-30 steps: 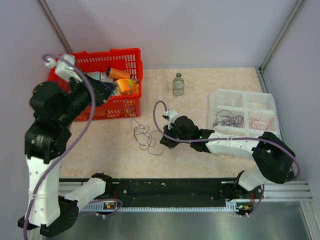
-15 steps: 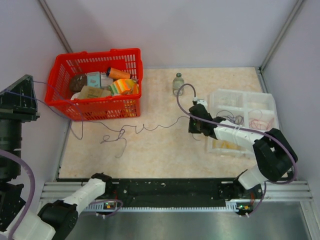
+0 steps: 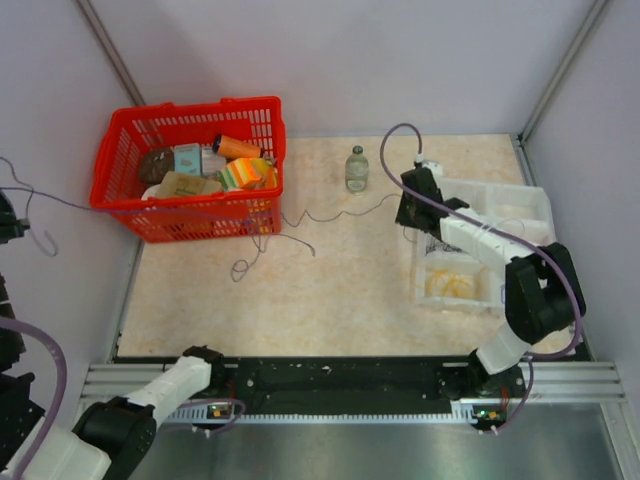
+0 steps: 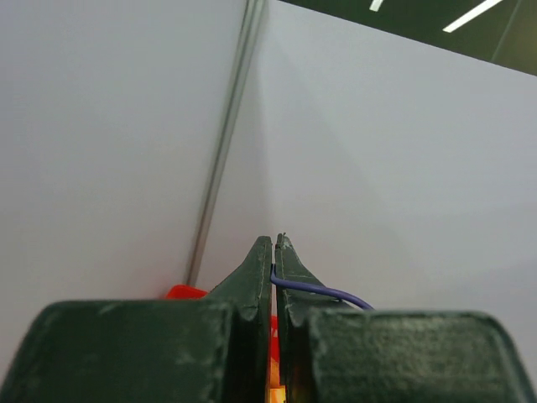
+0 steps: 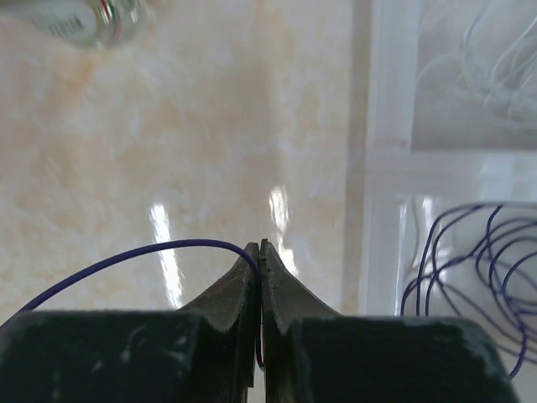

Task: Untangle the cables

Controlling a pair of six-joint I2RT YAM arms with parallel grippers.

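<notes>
With each arm on one end of the same purple cable (image 3: 330, 215), the arms are spread wide, I'd say to draw it out into a single strand.

- Right gripper (image 5: 259, 248): jaws closed on the cable, pinched at the very tips. It sits at the left edge of the tray (image 3: 530, 195), likely so this end can drop in with the sorted purple loops (image 5: 470, 252). Yellow loops (image 3: 450, 285) have their own compartment nearer the arms.
- Left gripper (image 4: 274, 243): jaws closed too, with the cable coming out to one side just below the tips. It's raised far left, beyond the basket (image 3: 200, 106); the wrist view shows mostly wall.
- The cable runs from the tray edge, in front of the bottle (image 3: 356, 168), along the basket front and off the left edge of the top view. It's wavy, not taut, with a slack kink (image 3: 245, 265) lying on the table (image 3: 330, 300).

Can't tell if the kink is a knot or just a loop. Risk: the strand looks to run right against the basket's front wall, so it may snag there when reeled in.
</notes>
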